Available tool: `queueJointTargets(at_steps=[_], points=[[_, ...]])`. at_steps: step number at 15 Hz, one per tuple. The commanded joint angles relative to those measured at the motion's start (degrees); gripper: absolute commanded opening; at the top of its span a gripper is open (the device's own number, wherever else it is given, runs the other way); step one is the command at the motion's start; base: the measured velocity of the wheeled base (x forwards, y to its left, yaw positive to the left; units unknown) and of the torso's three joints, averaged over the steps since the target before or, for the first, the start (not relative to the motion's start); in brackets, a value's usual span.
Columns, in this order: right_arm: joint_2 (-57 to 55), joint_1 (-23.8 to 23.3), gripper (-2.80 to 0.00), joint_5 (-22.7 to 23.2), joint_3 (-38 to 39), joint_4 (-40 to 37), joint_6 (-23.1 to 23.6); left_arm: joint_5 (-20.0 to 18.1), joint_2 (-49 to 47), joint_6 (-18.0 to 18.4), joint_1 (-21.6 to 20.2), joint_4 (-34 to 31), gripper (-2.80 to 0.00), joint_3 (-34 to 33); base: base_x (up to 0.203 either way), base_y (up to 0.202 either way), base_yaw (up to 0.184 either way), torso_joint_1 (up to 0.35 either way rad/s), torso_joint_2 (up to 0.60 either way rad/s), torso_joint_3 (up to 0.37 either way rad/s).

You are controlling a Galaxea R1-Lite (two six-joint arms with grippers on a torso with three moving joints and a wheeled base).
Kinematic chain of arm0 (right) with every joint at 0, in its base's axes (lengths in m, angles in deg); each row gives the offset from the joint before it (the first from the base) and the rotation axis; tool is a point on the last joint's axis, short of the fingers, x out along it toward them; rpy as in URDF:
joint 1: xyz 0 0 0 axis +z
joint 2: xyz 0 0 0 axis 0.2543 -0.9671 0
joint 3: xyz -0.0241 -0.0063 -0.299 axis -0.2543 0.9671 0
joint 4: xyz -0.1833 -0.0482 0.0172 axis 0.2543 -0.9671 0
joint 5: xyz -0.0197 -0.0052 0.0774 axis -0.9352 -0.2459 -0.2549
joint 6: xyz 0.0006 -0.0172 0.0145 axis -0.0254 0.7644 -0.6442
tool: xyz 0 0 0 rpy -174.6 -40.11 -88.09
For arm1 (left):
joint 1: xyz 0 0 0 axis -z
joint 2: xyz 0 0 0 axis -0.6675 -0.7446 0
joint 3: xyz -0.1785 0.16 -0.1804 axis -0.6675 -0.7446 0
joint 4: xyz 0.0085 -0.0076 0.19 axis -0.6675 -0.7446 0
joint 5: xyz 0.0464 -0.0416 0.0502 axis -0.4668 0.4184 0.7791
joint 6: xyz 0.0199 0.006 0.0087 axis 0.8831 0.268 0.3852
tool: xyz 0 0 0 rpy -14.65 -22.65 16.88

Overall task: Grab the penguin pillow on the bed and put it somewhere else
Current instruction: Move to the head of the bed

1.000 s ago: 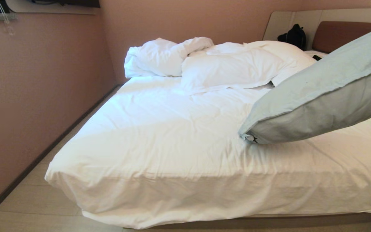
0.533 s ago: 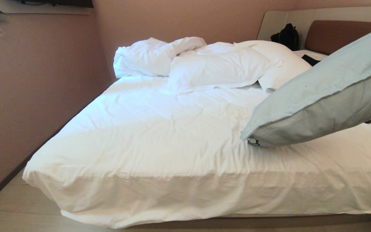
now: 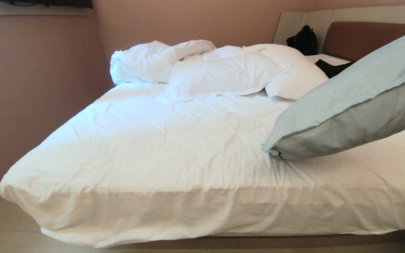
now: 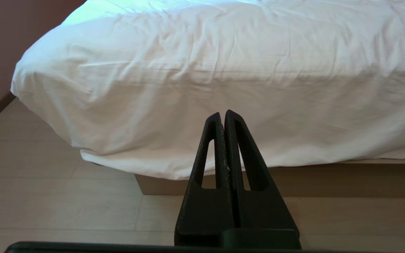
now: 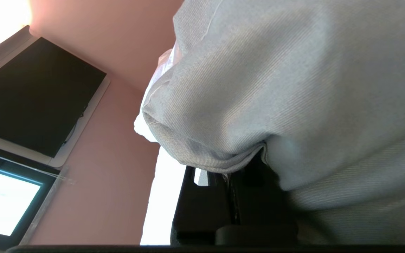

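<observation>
Right wrist view: penguin pillow (image 5: 294, 88) over (clamped) right gripper (image 5: 232, 182)

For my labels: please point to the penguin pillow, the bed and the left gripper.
penguin pillow (image 3: 350, 105), head view, plain face.
bed (image 3: 174, 154), head view, bare sheet.
left gripper (image 4: 222, 114), left wrist view, shut fingertips.

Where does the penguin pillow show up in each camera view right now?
Head view: penguin pillow slants across the right side, low corner just over the bed.
Left wrist view: not in it; only the shut left claw, bed and floor.
Right wrist view: fills the frame, pinched by the right claw.
Shared landmark: the pink wall.
</observation>
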Motion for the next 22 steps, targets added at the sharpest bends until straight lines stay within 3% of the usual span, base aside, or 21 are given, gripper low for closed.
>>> queueJointTargets(at_steps=[1,22], points=[[-0.17,0.05,-2.80,0.14,-0.01,-0.01,-0.30,0.02,0.02,-0.02,0.00,0.02,-2.80,-0.09,0.000,-0.193,-0.003,0.002,0.00,0.003],[0.00,0.05,-2.80,0.22,0.25,-0.01,-0.21,0.02,0.02,-0.02,0.00,0.02,-2.80,-0.09,0.000,-0.193,0.001,0.003,0.00,0.002]])
